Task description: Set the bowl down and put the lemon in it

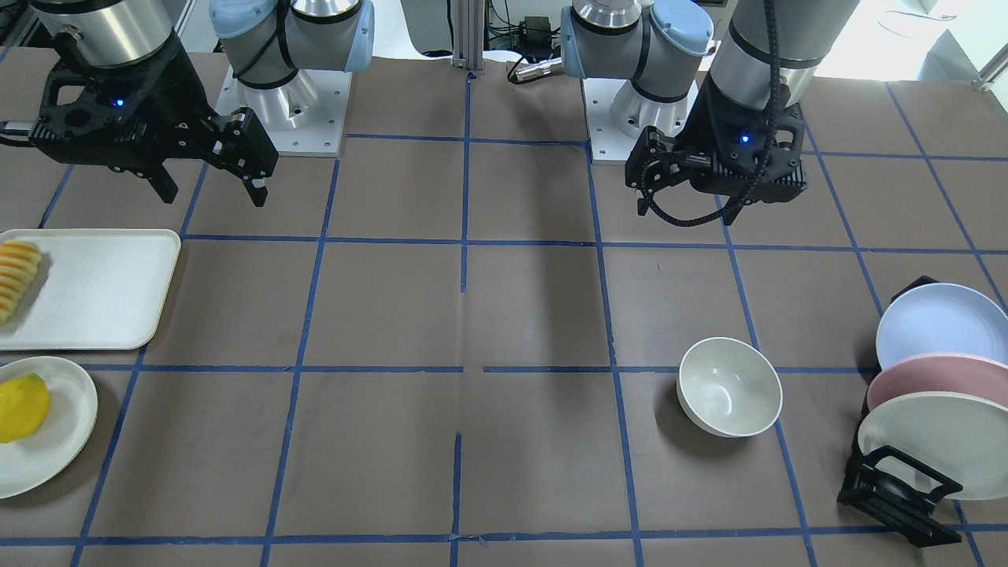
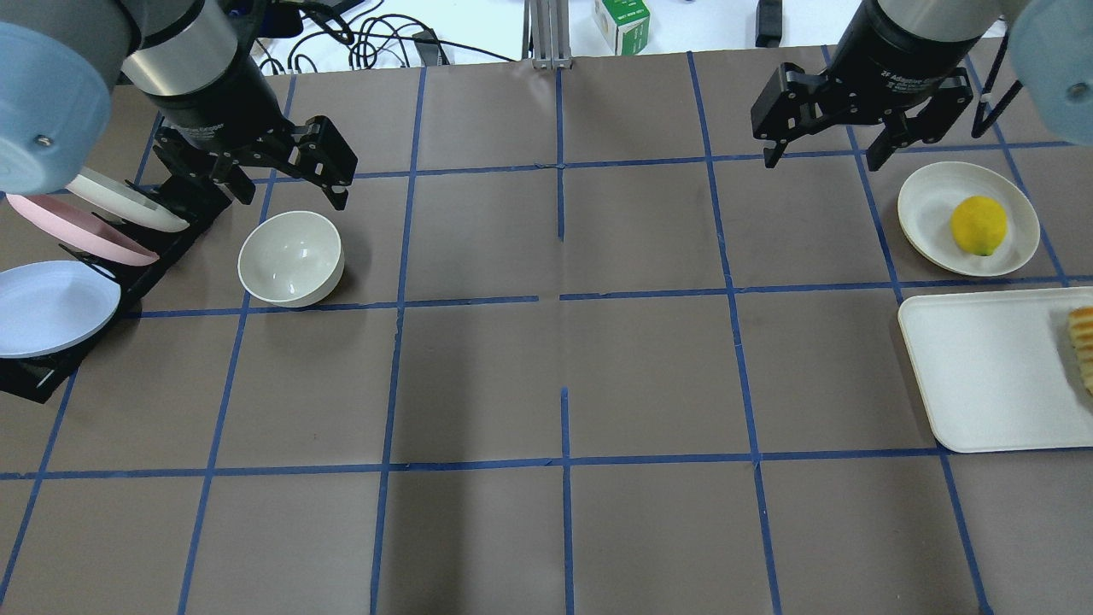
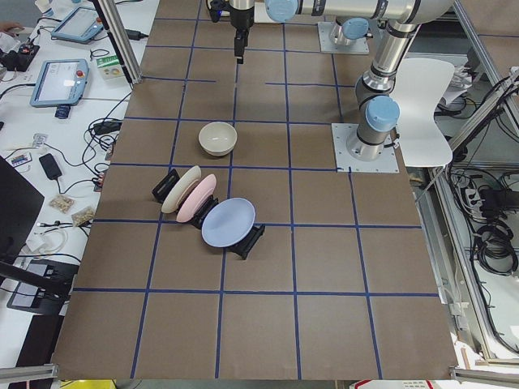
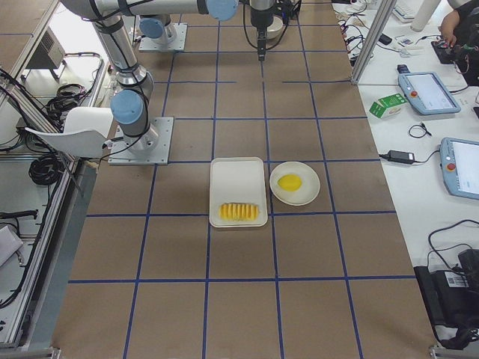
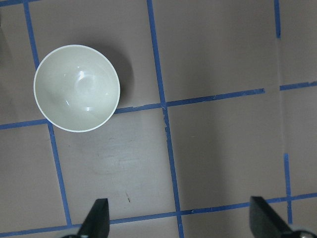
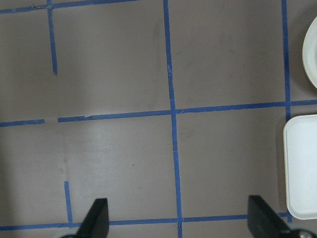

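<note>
The white bowl (image 1: 730, 386) stands upright and empty on the brown table, also in the overhead view (image 2: 290, 258) and the left wrist view (image 5: 77, 88). My left gripper (image 2: 290, 195) hangs open and empty above the table just behind the bowl, not touching it. The yellow lemon (image 2: 979, 225) lies on a shallow white plate (image 2: 931, 205) at the far right; it also shows in the front view (image 1: 22, 405). My right gripper (image 2: 821, 161) is open and empty, up in the air to the left of that plate.
A white tray (image 2: 990, 367) with a ridged yellow-brown pastry (image 2: 1083, 342) lies beside the lemon's plate. A black rack (image 2: 179, 231) with pale blue, pink and cream plates stands close to the bowl's left. Blue tape lines grid the table.
</note>
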Robot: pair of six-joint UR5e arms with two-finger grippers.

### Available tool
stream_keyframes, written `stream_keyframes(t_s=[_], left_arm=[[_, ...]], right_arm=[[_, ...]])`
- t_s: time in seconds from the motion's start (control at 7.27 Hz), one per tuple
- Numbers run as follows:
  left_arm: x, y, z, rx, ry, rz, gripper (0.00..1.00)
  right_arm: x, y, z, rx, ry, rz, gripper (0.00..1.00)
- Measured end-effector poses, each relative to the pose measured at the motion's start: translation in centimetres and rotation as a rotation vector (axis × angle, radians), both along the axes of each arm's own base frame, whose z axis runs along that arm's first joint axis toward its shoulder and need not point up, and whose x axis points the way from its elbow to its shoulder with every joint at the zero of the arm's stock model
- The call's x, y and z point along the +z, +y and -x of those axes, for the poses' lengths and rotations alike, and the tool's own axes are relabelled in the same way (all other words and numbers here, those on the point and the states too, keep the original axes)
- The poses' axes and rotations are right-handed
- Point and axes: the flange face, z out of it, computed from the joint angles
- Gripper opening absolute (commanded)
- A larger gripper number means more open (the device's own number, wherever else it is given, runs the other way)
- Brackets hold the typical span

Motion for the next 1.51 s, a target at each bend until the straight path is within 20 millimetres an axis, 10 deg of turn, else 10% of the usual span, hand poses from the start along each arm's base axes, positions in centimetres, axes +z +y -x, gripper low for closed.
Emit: stream_keyframes(t_s=[0.55, 0.83, 1.51], left_arm=[[-0.3, -0.2, -0.4, 0.003, 0.000, -0.006, 1.00], [-3.7, -3.6, -4.6, 0.042, -0.005, -0.048, 1.00], [-19.6, -13.1, -17.7, 0.057, 0.013, -0.084, 1.00]], right_arm=[[0.6, -0.3, 0.9, 0.000, 0.063, 0.008, 1.00], [0.1, -1.6, 3.3, 0.003, 0.134, 0.015, 1.00], [-10.0, -10.1, 26.9, 0.099, 0.176, -0.006, 1.00]])
